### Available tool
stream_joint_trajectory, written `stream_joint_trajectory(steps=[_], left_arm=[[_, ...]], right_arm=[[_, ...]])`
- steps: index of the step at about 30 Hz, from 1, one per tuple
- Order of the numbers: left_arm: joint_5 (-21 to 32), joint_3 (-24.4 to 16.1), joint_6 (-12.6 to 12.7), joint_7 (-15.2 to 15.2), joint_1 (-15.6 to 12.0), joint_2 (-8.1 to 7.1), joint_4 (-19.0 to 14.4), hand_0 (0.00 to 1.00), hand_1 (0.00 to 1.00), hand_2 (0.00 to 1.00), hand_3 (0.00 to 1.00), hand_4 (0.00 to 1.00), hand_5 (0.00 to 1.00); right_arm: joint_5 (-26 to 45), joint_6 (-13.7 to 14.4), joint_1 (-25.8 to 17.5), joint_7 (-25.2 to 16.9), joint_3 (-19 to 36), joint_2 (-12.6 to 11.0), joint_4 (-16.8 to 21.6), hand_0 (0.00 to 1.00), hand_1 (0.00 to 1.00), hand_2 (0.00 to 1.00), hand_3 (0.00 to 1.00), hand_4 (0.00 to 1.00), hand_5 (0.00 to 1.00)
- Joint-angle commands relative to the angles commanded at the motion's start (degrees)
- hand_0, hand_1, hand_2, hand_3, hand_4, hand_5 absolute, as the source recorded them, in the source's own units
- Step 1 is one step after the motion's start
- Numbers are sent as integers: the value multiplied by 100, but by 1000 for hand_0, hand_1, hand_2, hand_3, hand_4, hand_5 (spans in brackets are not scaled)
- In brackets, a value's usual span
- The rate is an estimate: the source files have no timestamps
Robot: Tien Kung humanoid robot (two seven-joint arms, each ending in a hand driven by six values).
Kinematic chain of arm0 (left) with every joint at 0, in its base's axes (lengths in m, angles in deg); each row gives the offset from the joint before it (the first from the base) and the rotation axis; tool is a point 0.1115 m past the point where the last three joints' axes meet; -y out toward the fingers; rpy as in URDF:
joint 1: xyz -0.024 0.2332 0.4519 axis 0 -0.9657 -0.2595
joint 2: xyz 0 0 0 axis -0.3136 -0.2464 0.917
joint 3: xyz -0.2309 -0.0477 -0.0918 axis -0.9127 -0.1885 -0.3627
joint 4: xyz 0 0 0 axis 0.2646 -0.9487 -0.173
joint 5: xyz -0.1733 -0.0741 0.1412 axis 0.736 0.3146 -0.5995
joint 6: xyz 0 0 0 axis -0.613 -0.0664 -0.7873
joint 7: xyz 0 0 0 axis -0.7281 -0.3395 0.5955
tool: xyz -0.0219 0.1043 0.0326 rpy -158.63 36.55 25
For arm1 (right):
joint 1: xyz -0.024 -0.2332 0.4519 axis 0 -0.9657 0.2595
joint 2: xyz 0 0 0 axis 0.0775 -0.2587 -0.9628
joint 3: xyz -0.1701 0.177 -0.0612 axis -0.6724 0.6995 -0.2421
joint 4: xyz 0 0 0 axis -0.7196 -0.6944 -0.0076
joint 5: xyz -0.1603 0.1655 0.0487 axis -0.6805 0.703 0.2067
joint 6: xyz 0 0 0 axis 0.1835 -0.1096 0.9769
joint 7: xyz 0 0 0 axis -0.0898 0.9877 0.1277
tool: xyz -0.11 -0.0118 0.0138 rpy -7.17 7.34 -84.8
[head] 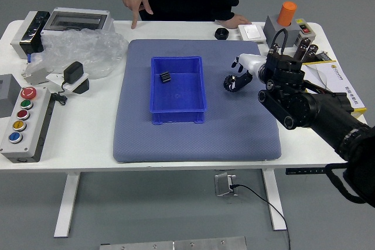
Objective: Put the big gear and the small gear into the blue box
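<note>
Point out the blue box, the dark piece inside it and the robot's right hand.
Blue box (179, 96), head view: its bare floor.
Dark piece (165, 76), head view: its upper face.
Right hand (253, 62), head view: its white back.

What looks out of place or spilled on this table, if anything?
Crumpled clear plastic sits loose at the left of the white table, like discarded wrapping. I see no spill or obvious damage.
</note>
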Motion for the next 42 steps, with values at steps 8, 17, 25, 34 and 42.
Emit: stream_joint_trajectory(steps=[8, 17, 25, 34, 42], left_arm=[[-51, -16, -10, -7, 27, 51, 0, 856, 823, 831, 867, 774, 307], [-109, -38, -21, -18, 65, 88, 0, 856, 824, 831, 868, 774, 309], [-131, -43, -25, -14, 89, 98, 0, 856, 823, 830, 868, 774, 307], [-114, -21, -28, -13, 84, 93, 0, 856, 823, 831, 868, 774, 307], [-149, -36, -33, -9, 80, 83, 0, 856, 823, 830, 868, 774, 309]], right_arm=[[11, 104, 3, -70, 89, 183, -307, 660, 618, 722, 827, 821, 285], [-13, 247, -9, -121, 203, 271, -520, 657, 615, 716, 822, 813, 276], [-79, 411, -63, -131, 274, 271, -564, 629, 588, 686, 788, 790, 261], [-89, 491, -101, -117, 299, 271, -632, 620, 571, 670, 733, 770, 273], [-50, 418, -110, -37, 294, 271, -668, 625, 582, 688, 752, 768, 271]])
